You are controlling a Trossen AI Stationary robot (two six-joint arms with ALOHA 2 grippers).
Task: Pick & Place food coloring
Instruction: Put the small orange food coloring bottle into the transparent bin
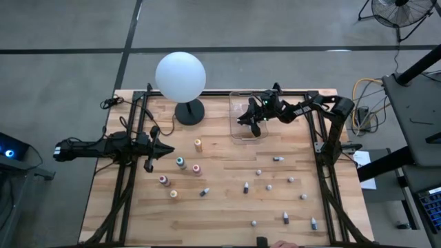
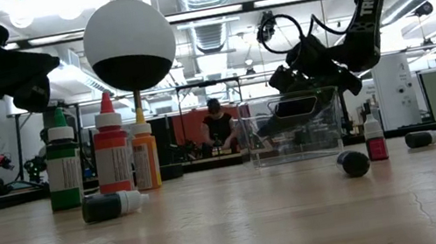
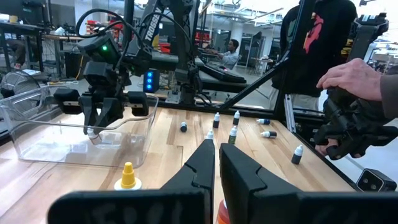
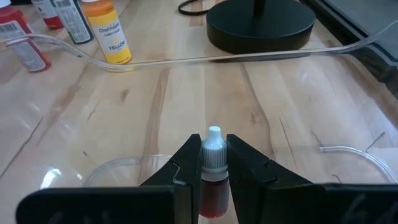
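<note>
While the left gripper (image 1: 167, 148) hangs over the left part of the wooden worktop (image 1: 227, 207), its fingers (image 3: 202, 165) pressed together on nothing, the right gripper (image 1: 249, 121) is stationed over the clear plastic bin (image 1: 238, 132) at the far middle of the worktop, its fingers (image 4: 183, 163) clamped on a small dropper bottle (image 4: 212, 174) with a white cap and red contents, held upright above the bin's floor; the wrist view shows the bin's transparent wall in front of the bottle; a white globe lamp (image 1: 180, 76) on a black round base (image 1: 189, 111) stands just left of the bin. Remaining food coloring lies scattered on the worktop: an orange-bodied bottle with yellow tip (image 1: 198, 145) stands upright between the lamp base and the left gripper; a teal bottle (image 1: 180, 162), a pink bottle (image 1: 196, 169), a red bottle (image 1: 164, 180) and a pale yellow bottle (image 1: 173, 194) stand grouped near the left gripper, towards the near edge; small dark-and-white bottles (image 1: 246, 187) are spread over the middle and right of the worktop, some upright, some lying on their sides, one (image 1: 278, 159) lying just below the bin, others (image 1: 286, 219) near the front edge. In the low view one dark bottle (image 2: 114, 205) lies on its side before the tall upright ones. In the left wrist view, a person's hand (image 3: 351, 78) shows at the right side, beyond the worktop, on dark equipment.
</note>
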